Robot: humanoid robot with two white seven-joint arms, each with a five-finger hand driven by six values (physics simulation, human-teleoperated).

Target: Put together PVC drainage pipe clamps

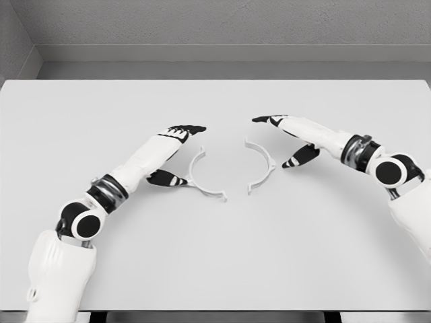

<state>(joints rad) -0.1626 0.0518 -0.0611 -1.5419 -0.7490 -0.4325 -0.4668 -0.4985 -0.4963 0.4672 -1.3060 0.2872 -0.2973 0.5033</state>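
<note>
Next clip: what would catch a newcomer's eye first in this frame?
Two white half-ring clamp pieces lie mid-table, their open sides facing each other with a gap between: the left half and the right half. The left hand and the right hand flank them from either side, fingers extended, neither holding anything. The table is plain white.

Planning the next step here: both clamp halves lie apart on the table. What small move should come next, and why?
Probably close the left robot hand on the left clamp half. Its fingers are open beside that piece, and neither it nor the right clamp half is held.
</note>
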